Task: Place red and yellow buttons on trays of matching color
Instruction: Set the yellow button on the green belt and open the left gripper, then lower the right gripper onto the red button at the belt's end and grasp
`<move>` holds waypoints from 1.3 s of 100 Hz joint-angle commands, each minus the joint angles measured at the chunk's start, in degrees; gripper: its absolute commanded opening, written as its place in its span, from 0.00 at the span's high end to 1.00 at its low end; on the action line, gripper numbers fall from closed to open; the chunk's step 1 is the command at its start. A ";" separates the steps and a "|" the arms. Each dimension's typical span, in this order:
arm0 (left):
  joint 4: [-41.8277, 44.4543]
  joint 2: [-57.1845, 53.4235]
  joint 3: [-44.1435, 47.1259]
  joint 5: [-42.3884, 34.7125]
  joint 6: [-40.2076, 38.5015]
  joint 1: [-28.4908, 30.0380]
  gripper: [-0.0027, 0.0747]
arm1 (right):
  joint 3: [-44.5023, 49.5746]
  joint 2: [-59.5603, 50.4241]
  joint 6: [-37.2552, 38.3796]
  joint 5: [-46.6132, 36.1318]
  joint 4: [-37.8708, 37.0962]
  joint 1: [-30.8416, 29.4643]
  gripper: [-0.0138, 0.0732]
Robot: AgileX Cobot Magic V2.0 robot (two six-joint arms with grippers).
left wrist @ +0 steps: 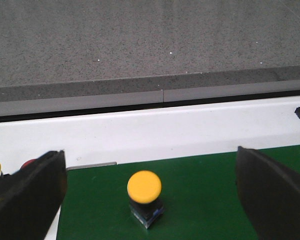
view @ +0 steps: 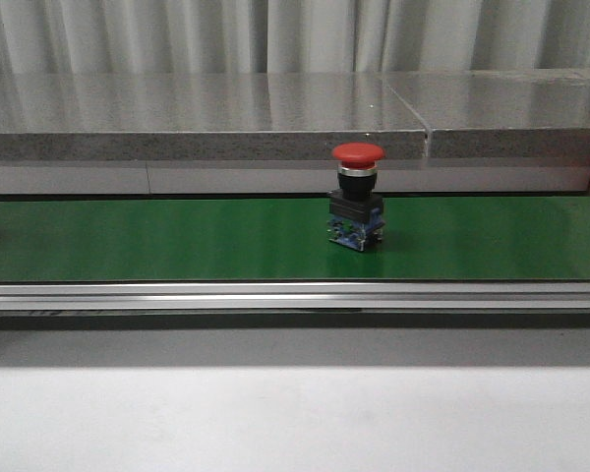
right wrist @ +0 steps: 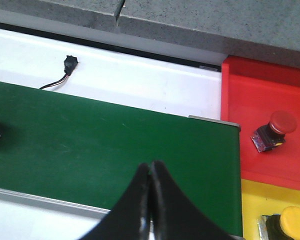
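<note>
My left gripper [left wrist: 150,200] is spread wide and empty, its jaws set either side of a yellow button [left wrist: 144,187] standing upright on the green belt [left wrist: 205,190], so I judge it lined up for a grab. My right gripper [right wrist: 150,200] is pinched together with nothing in it, poised over bare belt. At its 2 o'clock a red button [right wrist: 275,129] lies tipped on the red tray [right wrist: 255,90], and at 4 o'clock a yellow one [right wrist: 290,220] sits on the yellow tray [right wrist: 260,192]. In the front view, another red button [view: 358,197] stands upright mid-belt, waiting.
</note>
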 commanded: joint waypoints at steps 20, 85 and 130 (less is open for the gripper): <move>-0.64 -18.35 12.58 -5.98 -0.28 -0.57 0.19 | -1.34 -0.37 -0.64 -3.41 0.58 0.07 0.92; -1.93 -28.93 18.68 -3.53 -0.28 -0.57 0.99 | -1.34 -0.37 -0.64 -1.94 0.58 0.07 0.86; -1.93 -28.93 18.68 -3.53 -0.28 -0.57 0.99 | -1.34 -0.24 -0.64 3.17 0.62 0.07 0.10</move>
